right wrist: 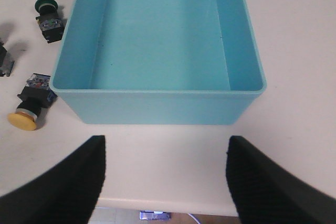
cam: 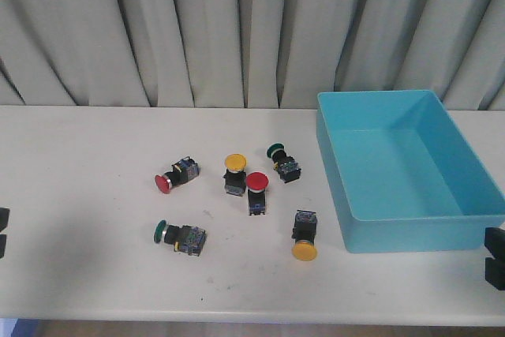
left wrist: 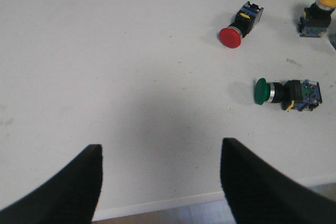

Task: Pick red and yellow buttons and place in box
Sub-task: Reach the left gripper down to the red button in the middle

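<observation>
Progress: nothing was done yet; the box point(cam: 410, 165) stood empty on the right of the counter point(cam: 79, 219), and every red and yellow button lay outside it.
Left to do: by my judgement, all four picks and placings.
Red buttons: two. One lay on its side point(cam: 175, 176) toward the left of the group; the other point(cam: 256, 192) stood near the middle.
Yellow buttons: two. One point(cam: 234, 173) was just beside the middle red one; the other point(cam: 304, 235) lay close to the box's near left corner.
Green buttons: two, not wanted: one point(cam: 181, 236) at the front left, one point(cam: 283, 162) at the back.
Left claw point(left wrist: 160, 182): spread wide, holding nothing, above bare counter.
Right claw point(right wrist: 165, 179): spread wide, holding nothing, just in front of the box's near wall.
</observation>
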Controlling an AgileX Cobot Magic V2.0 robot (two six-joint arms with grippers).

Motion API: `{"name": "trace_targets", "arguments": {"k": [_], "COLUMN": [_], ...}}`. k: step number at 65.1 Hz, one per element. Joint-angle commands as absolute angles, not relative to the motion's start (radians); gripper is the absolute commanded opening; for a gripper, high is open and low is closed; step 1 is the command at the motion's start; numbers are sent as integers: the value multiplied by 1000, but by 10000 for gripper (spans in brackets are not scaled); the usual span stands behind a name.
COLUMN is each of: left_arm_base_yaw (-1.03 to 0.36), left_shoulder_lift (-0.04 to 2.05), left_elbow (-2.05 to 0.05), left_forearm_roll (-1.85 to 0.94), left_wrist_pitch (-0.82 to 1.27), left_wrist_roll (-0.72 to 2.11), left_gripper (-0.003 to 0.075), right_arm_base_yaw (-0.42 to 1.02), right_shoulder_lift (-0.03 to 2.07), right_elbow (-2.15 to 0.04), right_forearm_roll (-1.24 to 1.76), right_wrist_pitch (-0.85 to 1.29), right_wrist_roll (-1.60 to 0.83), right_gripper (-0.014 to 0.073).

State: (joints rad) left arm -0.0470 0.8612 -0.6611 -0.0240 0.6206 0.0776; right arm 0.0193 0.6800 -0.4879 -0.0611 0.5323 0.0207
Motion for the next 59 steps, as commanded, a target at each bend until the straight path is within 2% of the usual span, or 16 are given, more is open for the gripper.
{"name": "trace_targets", "arguments": {"k": [1, 18, 32, 50, 59], "left_arm_base_yaw": [-76, -219, -353, -488, -516], "left_shoulder_lift": [910, 1116, 1321, 1594, 1750], "left_elbow": [-745, -914, -1055, -1282, -1454], "left_forearm_roll": [-101, -270, -304, -303, -301], "left_wrist_pitch": [594, 620, 640, 674, 787], "left_wrist_roll": [222, 724, 982, 1129, 1149], "left_gripper": [567, 566, 566, 566, 566], "right_arm_base_yaw": [13, 13, 13, 13, 13], "right_shoulder_lift": [683, 683, 683, 683, 683], "right_elbow": [-521, -521, -521, -521, -521], "right_forearm_roll": [-66, -59, -44, -43, -43], "right_wrist_pitch": [468, 470, 470, 470, 470], "right_wrist_roll": [16, 13, 0, 0, 0], "right_gripper": [556, 542, 530, 527, 527]}}
